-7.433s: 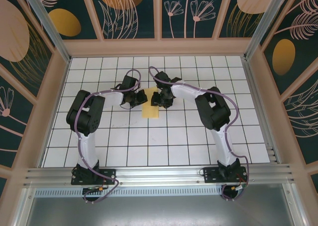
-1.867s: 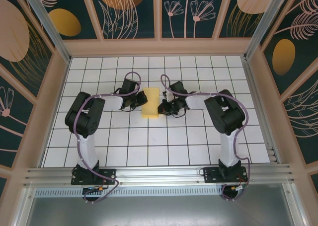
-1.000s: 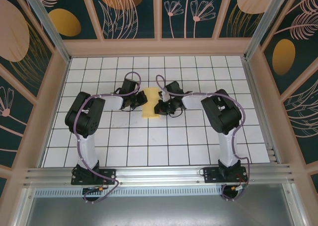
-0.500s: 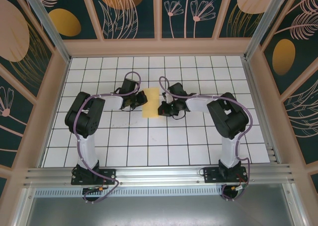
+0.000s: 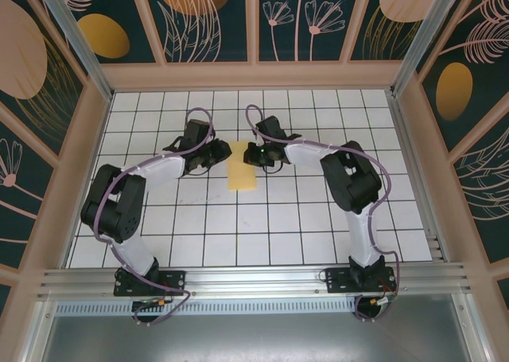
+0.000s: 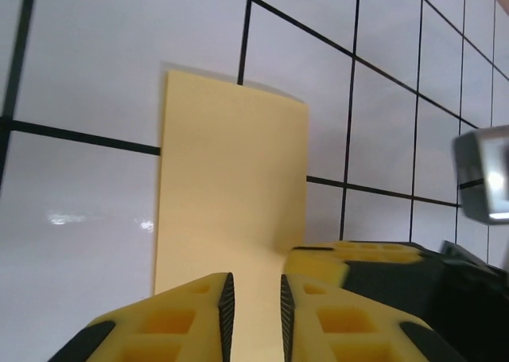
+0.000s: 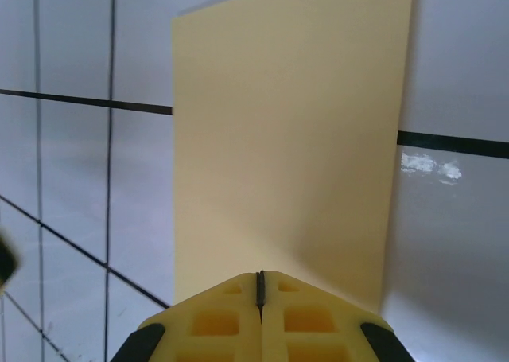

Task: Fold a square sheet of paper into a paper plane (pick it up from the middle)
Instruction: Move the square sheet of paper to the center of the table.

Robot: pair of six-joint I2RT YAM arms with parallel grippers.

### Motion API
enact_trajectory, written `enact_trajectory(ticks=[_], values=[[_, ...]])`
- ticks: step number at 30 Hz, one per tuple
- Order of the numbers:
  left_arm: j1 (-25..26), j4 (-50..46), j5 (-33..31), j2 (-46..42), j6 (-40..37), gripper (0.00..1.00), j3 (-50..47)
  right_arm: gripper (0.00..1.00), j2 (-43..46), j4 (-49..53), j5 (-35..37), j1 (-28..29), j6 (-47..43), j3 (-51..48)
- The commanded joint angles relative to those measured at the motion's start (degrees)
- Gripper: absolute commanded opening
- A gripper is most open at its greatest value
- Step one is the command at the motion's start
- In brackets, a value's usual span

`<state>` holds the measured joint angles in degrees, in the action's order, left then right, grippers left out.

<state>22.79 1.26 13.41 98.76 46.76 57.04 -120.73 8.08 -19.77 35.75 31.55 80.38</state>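
Down at the bottom of the overhead view we have the two bases on the rail. From there the left arm [image 5: 127, 207] and the right arm [image 5: 354, 183] both reach up the frame across the white gridded counter [image 5: 302, 219].

They meet just above centre, one on each side of the square sheet of paper [image 5: 242, 171]. It lies flat on the counter as a tall, narrow yellow rectangle, long side running up the frame. The left jaws sit at its upper left edge and the right jaws at its upper right edge.

On the left wrist camera the yellow fingers [image 6: 179, 318] stand a thin slit apart at the bottom of the frame, slightly open, with paper showing through the gap. A yellow-and-black finger of the other arm sits at lower right, on the sheet's edge.

On the right wrist camera the fingers [image 7: 231, 322] are pressed together, just a dark seam between them: closed. They hang over the paper's near edge, and we cannot tell whether they touch it.

Beyond it all, floral panels [image 5: 254, 20] line the top of the overhead frame.
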Motion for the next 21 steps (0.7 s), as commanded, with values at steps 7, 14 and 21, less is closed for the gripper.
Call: enact_trajectory(ticks=[7, 14, 21], values=[[-0.5, 2.3, -2.1, -6.0, 3.0, 0.33, -9.0, 0.04, -1.9, 6.3, -2.7, 1.7, -3.4, -1.3], [-0.3, 7.8, 3.1, -5.1, 2.8, 0.32, -11.4, 0.04, 3.3, 3.8, -8.3, 4.1, -5.5, -11.6], [1.8, 9.1, 3.1, -4.8, 3.1, 0.27, -11.9, 0.04, 9.4, -1.0, -7.0, 3.1, -3.4, -11.6]])
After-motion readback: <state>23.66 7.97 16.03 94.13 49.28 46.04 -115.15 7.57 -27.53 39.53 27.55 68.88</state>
